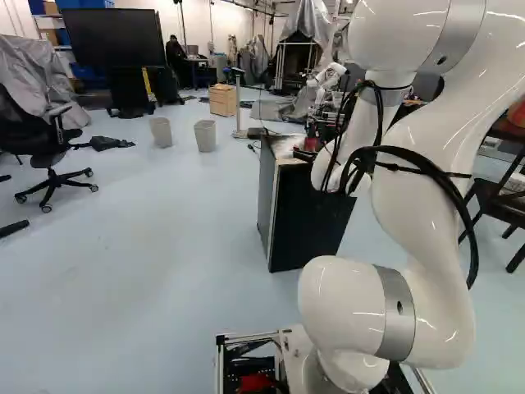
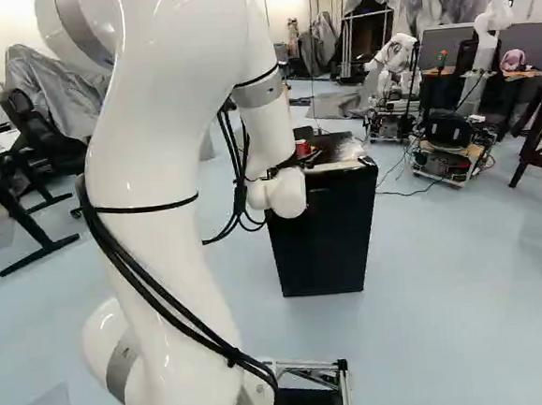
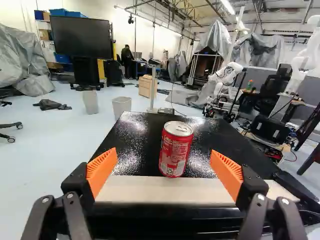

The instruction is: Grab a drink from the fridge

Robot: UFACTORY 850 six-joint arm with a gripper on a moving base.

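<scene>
We see one gripper (image 2: 291,163), its two fingers (image 3: 101,169) set wide; ahead of the gap between them, one red can (image 3: 175,152) stands upright on one black fridge (image 2: 321,245). Beyond, we count two bins (image 3: 121,105), one wooden cabinet (image 3: 146,87) and one large dark screen (image 3: 82,37).

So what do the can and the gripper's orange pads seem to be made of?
Can: metal, probably aluminium, glossy printed red with a bare silvery lid. Orange pads: matt, ribbed, likely flexible plastic or rubber; the look doesn't settle which.
</scene>
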